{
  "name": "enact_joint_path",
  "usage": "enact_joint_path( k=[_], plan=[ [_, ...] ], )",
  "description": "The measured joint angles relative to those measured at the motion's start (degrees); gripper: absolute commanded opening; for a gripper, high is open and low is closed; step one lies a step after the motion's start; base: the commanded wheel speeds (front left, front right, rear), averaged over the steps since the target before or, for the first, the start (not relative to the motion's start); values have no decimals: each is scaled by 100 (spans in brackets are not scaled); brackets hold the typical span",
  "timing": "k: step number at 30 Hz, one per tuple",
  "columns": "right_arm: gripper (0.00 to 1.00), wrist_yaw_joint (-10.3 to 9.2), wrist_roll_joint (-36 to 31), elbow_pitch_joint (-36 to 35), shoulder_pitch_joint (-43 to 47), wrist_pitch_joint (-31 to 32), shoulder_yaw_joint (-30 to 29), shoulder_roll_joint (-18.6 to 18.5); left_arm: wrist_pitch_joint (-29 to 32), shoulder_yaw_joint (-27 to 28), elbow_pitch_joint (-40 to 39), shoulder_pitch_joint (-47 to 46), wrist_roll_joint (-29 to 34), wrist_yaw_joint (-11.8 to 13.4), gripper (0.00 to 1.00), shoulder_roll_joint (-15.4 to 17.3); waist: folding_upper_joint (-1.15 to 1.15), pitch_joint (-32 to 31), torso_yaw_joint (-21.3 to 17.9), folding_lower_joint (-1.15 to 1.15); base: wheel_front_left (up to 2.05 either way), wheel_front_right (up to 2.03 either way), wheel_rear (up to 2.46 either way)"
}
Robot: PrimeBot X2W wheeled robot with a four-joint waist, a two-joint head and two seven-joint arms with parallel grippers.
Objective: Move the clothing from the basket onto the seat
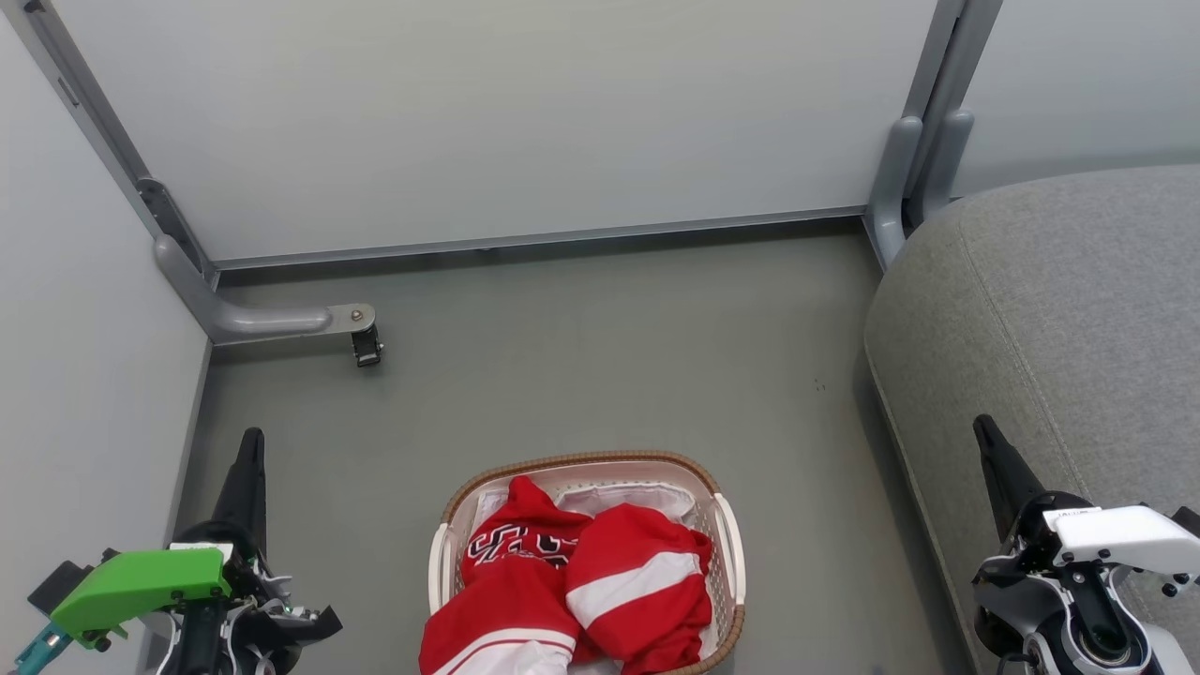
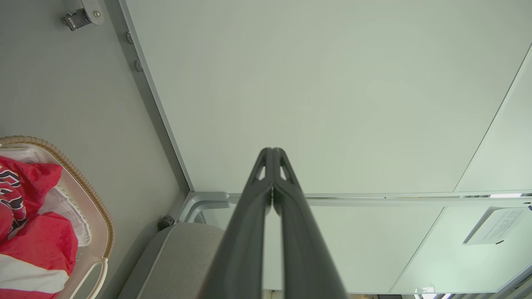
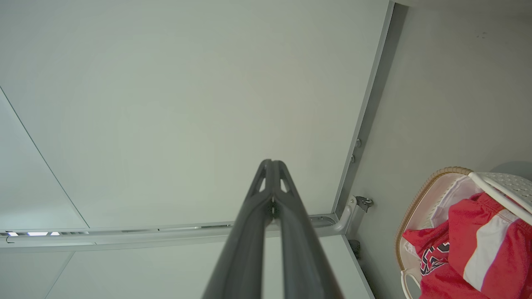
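- Closest in, lower left of the head view: left gripper [image 1: 251, 441] under a green housing [image 1: 141, 581], both dark fingers pressed together, holding nothing, pointing straight up the frame.
- Lower right: right gripper [image 1: 982, 429], fingers likewise closed and empty, leaning slightly toward the upper left, white wrist casing [image 1: 1125, 534] behind it, overlapping the seat's edge in the frame.
- Left wrist view: fingertips [image 2: 272, 153] meeting at centre frame, aimed at a pale wall panel [image 2: 332, 83].
- Right wrist view: same pose, closed tips [image 3: 271, 162].
- Bottom centre of the head view: basket [image 1: 581, 461] on the grey floor [image 1: 609, 356], handles at frame left and right, lower end cut by the frame edge, so long axis not certain.
- Inside it, the clothing: lettered jersey [image 1: 516, 548] on the left, peaked toward the top of the frame, white-trimmed hem at the bottom edge. Striped garment [image 1: 647, 609] on the right, its white band slanting from lower left to upper right.
- White liner [image 1: 628, 495] showing above both.
- Right side: seat [image 1: 1059, 309], apart from the basket, stitched seam running from upper middle down toward lower right.
- Upper left: caster [image 1: 367, 349] on a grey bracket.
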Motion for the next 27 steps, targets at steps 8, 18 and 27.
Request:
enact_joint_path(
  k=[8,18,27],
  plan=[
    [0,0,0,0,0,0,0,0,0,0,0,0,0,0,0,0,0,0,0,0,0,0,0],
    [0,0,0,0,0,0,0,0,1,0,0,0,0,0,0,0,0,0,0,0,0,0,0],
    [0,0,0,0,0,0,0,0,0,0,0,0,0,0,0,0,0,0,0,0,0,0,0]
  ],
)
